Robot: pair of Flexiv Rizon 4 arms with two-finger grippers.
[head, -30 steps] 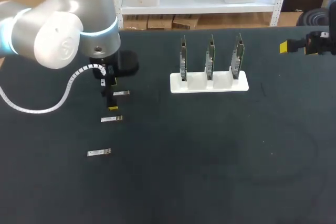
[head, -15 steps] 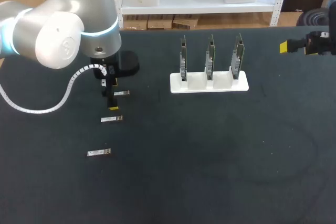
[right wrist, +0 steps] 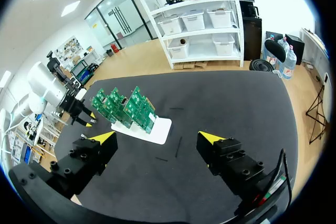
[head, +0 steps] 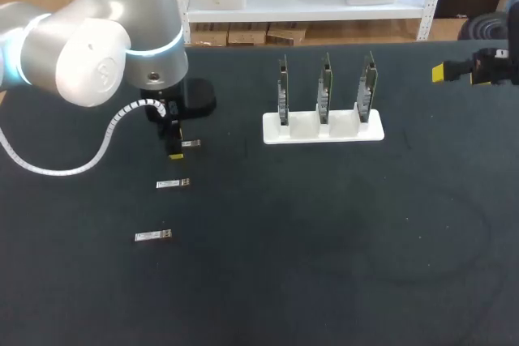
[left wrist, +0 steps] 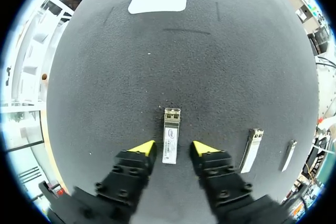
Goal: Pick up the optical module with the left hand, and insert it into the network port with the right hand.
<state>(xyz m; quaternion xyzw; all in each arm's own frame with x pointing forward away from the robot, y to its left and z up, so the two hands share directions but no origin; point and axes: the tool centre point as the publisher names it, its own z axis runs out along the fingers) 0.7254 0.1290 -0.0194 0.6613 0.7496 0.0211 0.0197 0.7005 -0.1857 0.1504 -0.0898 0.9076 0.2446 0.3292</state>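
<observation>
Three small silver optical modules lie on the black table at the left. My left gripper (head: 173,145) stands low over the farthest module (head: 189,143). From the left wrist, that module (left wrist: 170,136) lies lengthwise between the yellow fingertips (left wrist: 144,147), with a thin gap on each side, so the left gripper (left wrist: 172,148) is open. The other two modules (left wrist: 251,150) (left wrist: 287,156) lie off to one side. Three green network boards (head: 324,87) stand upright in a white holder (head: 323,129). My right gripper (head: 442,73) hangs open and empty at the far right, well away from the boards (right wrist: 123,109).
The second module (head: 173,184) and third module (head: 153,236) lie in a line toward the table's front. The white holder (right wrist: 157,129) sits mid-table between the two arms. My left arm's grey body (head: 105,30) rises over the table's back left.
The left gripper's fingers have drawn in from wide open to close beside the farthest module. The right arm and the other modules have not moved.
</observation>
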